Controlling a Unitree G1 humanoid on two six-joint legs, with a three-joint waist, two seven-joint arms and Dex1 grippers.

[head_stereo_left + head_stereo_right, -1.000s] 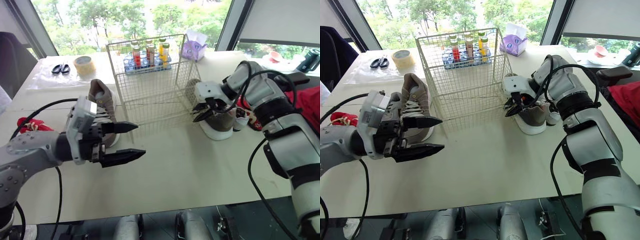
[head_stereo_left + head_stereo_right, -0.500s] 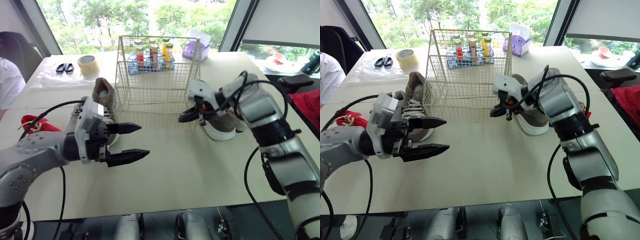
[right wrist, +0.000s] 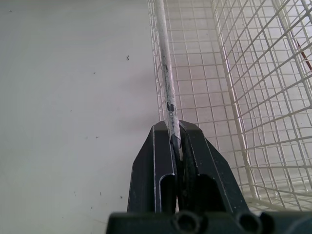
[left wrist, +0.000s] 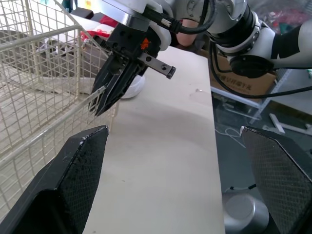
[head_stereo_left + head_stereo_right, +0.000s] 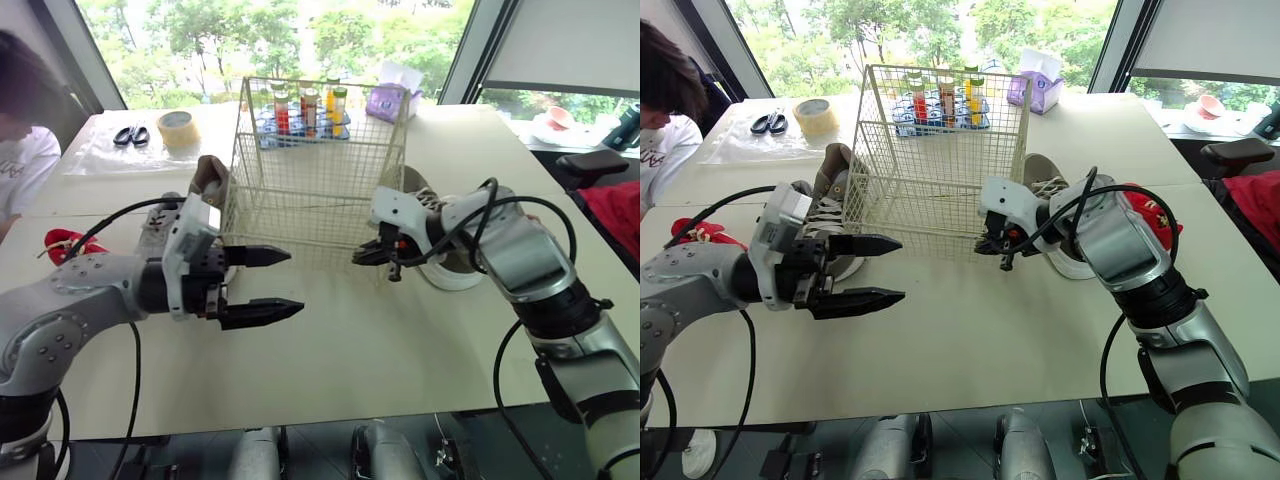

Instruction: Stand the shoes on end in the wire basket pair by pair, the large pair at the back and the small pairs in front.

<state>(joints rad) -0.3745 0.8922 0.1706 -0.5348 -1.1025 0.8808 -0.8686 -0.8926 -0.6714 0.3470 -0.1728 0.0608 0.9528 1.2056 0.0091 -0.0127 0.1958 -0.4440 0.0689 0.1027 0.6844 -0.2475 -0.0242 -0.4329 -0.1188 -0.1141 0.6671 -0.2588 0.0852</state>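
So, table (image 5: 350, 350): a pale tabletop that carries everything; the near half is bare under both arms.
Person (image 5: 22, 120): in a white top, at the left edge near the far corner.
Basket (image 5: 940, 190): white wire, upright, midway between the left and right edges and toward the far edge.
Left shoe (image 5: 830, 185): grey-brown with white laces, outside the basket on the tabletop, just beside its left wall; whether they touch cannot be told.
Right shoe (image 5: 1038, 172): grey-brown with a white sole, outside the basket on the tabletop, just beside its right wall, partly hidden by the right arm.
Left gripper (image 5: 296, 282): fingers spread wide and holding nothing, hovering above the tabletop nearer than the left shoe, pointing toward the right gripper.
Right gripper (image 3: 174, 129): fingers clamped tight on a wire at the basket's near right corner, up on the top rim.
Bottle rack (image 5: 300, 110): blue, with capped bottles, behind the basket by the far edge.
Tissue box (image 5: 387, 98): purple, at the far edge, right of the rack.
Red items: one (image 5: 60, 243) by the left edge, another (image 5: 1145, 205) behind the right arm; what they are cannot be told.
Tape (image 5: 178, 128): a roll near the far left corner.
Scissors (image 5: 126, 135): black-handled, just left of the tape.
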